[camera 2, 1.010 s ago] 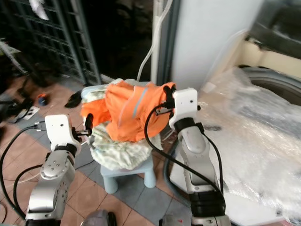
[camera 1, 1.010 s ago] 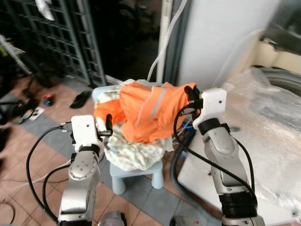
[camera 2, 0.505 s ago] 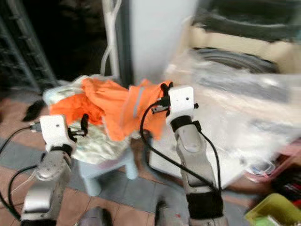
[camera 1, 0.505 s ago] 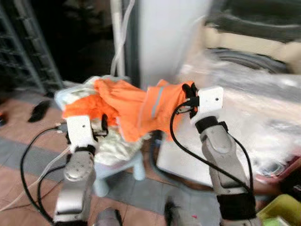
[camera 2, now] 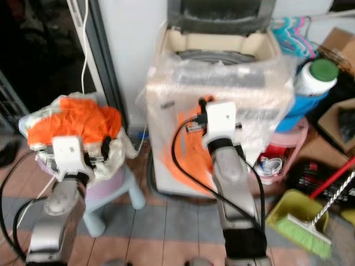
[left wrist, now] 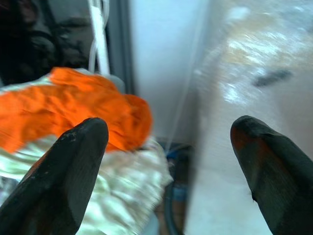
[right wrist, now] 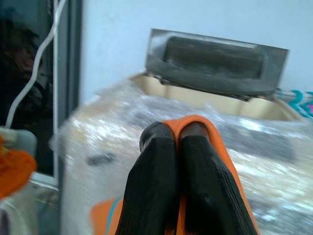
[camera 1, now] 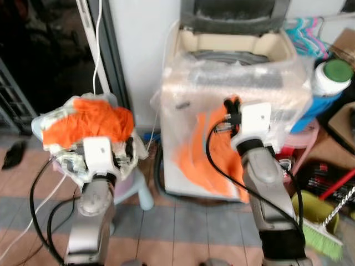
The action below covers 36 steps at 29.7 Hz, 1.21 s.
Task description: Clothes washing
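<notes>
Right gripper (right wrist: 176, 142): fingers pressed together, clamped on an orange garment (camera 1: 208, 149). Cloth pinched at the fingertips, raised in front of the washing machine (camera 1: 233, 61). The rest of the garment hangs below the gripper, draped down the machine's plastic-wrapped front face toward the floor.

Left gripper (left wrist: 168, 161): fingers spread wide apart, holding nothing. It sits at the near edge of the laundry pile (camera 1: 83, 130) on the small stool (camera 1: 136, 191), to the left of the machine. Pile is topped by more orange cloth over pale patterned fabric.

Washing machine: top-loader, lid up at the far side, body covered in clear film. It stands against the white wall (camera 1: 144, 44).

Right of the machine: a white jug with a green cap (camera 1: 333, 75) on a blue container; hangers behind it. Near right floor: green dustpan (camera 2: 294, 213) and brush with red handle (camera 2: 333, 183).
</notes>
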{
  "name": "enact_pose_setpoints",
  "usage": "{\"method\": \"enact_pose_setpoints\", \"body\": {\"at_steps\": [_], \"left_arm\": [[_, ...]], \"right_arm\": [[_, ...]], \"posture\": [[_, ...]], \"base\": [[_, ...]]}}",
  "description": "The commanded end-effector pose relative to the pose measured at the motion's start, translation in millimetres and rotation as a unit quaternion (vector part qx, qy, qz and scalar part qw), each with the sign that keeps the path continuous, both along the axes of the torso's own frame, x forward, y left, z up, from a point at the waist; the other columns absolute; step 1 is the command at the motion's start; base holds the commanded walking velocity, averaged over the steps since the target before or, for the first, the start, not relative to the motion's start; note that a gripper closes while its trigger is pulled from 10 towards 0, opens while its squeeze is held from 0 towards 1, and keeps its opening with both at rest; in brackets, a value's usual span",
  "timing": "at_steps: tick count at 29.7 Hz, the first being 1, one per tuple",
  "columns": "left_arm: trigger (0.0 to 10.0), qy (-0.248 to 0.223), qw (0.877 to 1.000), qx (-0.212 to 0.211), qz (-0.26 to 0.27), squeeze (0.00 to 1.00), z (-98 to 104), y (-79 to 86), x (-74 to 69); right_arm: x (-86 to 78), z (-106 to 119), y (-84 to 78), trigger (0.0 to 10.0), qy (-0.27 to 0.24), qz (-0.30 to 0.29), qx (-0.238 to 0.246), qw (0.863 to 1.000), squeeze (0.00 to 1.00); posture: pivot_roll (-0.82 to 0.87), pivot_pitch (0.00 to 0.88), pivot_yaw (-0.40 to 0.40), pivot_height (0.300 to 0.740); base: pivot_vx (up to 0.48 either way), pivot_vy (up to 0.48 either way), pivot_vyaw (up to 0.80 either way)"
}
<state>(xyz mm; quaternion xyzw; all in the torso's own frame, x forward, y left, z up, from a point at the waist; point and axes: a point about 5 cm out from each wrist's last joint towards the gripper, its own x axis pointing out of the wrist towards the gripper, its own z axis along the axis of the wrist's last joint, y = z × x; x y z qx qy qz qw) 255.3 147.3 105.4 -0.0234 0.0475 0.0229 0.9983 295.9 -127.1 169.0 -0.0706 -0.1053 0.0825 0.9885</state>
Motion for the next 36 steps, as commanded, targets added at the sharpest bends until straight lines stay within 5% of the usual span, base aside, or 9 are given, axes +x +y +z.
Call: {"method": "enact_pose_setpoints", "body": {"at_steps": [1,12,23,28,36], "left_arm": [[10.0,-0.002,1.0,0.003,0.004,0.0,2,2.4,-0.5],[10.0,-0.02,1.0,-0.001,0.01,0.0,7,9.7,1.0],[10.0,-0.025,1.0,-0.002,0.004,0.0,8,10.1,2.2],[10.0,-0.026,1.0,-0.003,-0.001,0.0,9,8.9,3.5],[10.0,-0.026,1.0,-0.007,-0.005,0.0,8,5.5,4.3]], "right_arm": [[3.2,7,2.7,10.0,-0.015,0.009,0.004,1.0,0.0],[12.1,19,5.1,10.0,-0.034,0.044,-0.021,0.998,0.0],[24.3,32,-2.7,10.0,-0.059,0.038,-0.019,0.997,0.0],[35.7,52,-2.4,10.0,-0.093,0.054,-0.035,0.994,0.0],[62.5,113,11.5,10.0,-0.169,0.126,-0.067,0.975,0.0]], "posture": [[-0.03,0.0,0.027,0.74],[-0.03,0.0,0.034,0.74],[-0.03,0.0,0.047,0.74],[-0.03,0.0,0.051,0.74],[-0.03,0.0,0.043,0.74]], "base": [[0.0,0.0,0.0],[0.0,0.0,0.0],[0.334,0.0,0.0],[0.395,0.0,0.0],[0.399,0.0,0.0]]}}
